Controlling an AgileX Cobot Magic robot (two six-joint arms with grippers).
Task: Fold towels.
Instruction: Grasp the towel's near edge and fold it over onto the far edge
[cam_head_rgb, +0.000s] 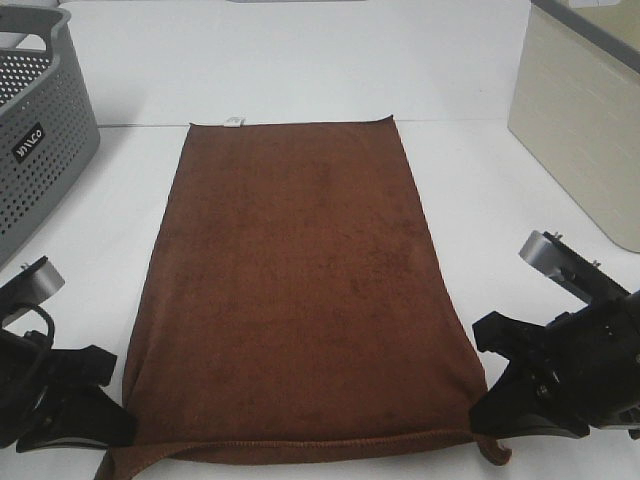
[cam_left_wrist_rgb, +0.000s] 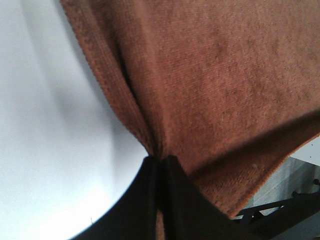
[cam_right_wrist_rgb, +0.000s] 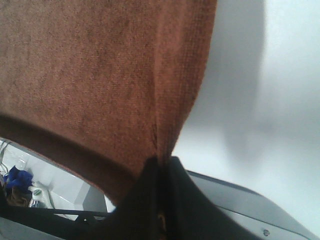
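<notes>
The dark brown towel lies flat lengthwise on the white table, its small white tag on the far short edge. My left gripper is shut on the towel's near left corner, and its jaws pinch the cloth in the left wrist view. My right gripper is shut on the near right corner, with the cloth pinched between its jaws in the right wrist view. The near edge is lifted slightly off the table.
A grey perforated basket stands at the far left. A beige box with a grey lid stands at the far right. Bare white table lies on both sides of the towel and beyond it.
</notes>
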